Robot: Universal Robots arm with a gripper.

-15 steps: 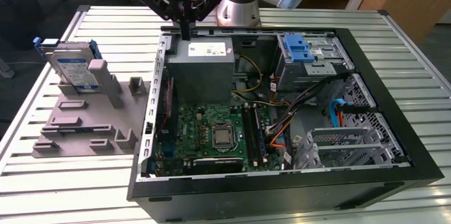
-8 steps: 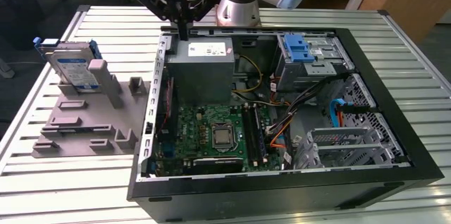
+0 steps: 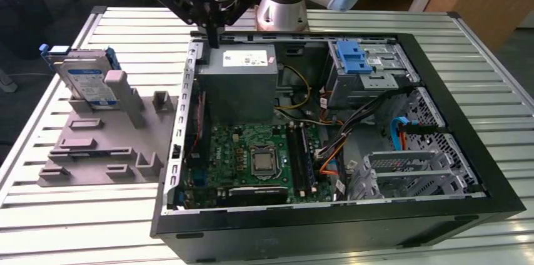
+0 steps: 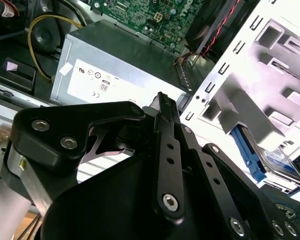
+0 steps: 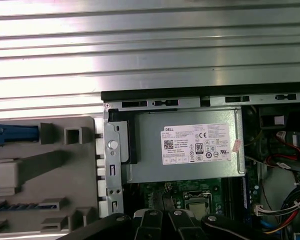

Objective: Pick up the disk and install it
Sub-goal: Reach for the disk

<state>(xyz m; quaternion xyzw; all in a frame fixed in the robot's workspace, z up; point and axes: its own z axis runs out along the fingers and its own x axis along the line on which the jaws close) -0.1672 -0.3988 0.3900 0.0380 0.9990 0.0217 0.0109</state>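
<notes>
the black gripper, clenched empty above the open black computer case, hangs well apart from the flat silver blue-framed disk, probably stiff, dense, fragile: grip its side edges.

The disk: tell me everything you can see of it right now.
The disk is a flat silver drive with a blue-and-white label, framed by a blue plastic bracket. It stands on edge, leaning, in the grey fixture at the exterior view's left of the computer case. The pincer hangs apart from it, over the case.
</notes>
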